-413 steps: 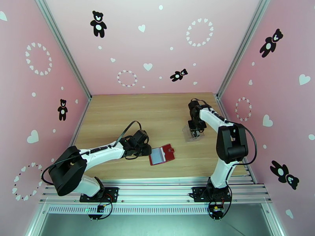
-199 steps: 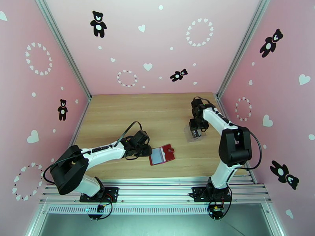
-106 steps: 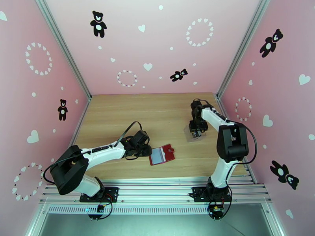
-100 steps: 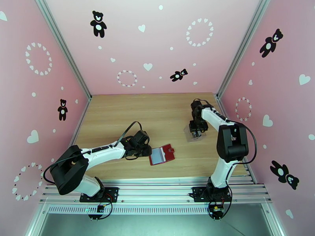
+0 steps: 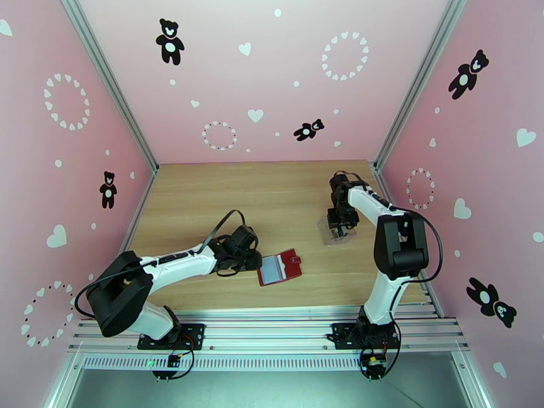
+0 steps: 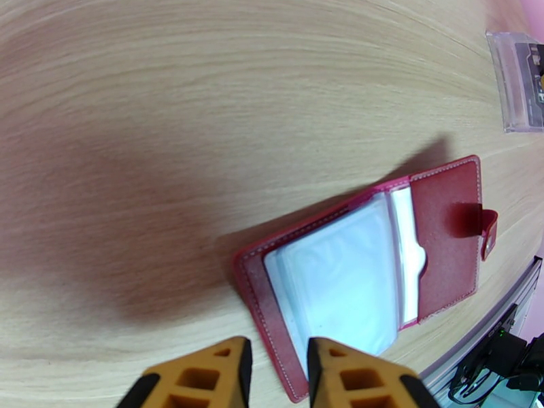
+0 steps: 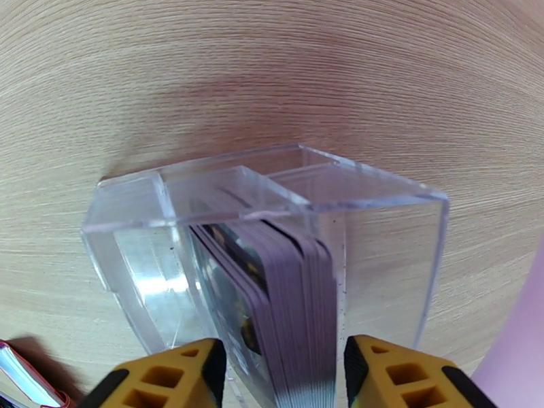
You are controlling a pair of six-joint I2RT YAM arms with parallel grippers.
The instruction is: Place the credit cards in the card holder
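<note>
Near the front middle of the desk point(image 5: 224, 198), the card holder point(image 6: 381, 266) is laid open. Its red covers are spread flat, its clear pockets are turned up, and its snap tab point(image 6: 488, 232) is seen at the right edge. At the left cover the left hand point(image 6: 275, 375) is held low with its fingers narrowly apart. One finger is seen over the cover's corner and the other over bare wood, and no grip on the holder can be made out. Well apart, toward the desk's right side, a clear case point(image 7: 387, 226) is stood on the wood, and the credit cards point(image 7: 292, 287) are stacked on edge inside it. The right hand point(image 7: 282, 375) is set astride that stack, with one finger on each side. Whether the cards are pinched cannot be told.
</note>
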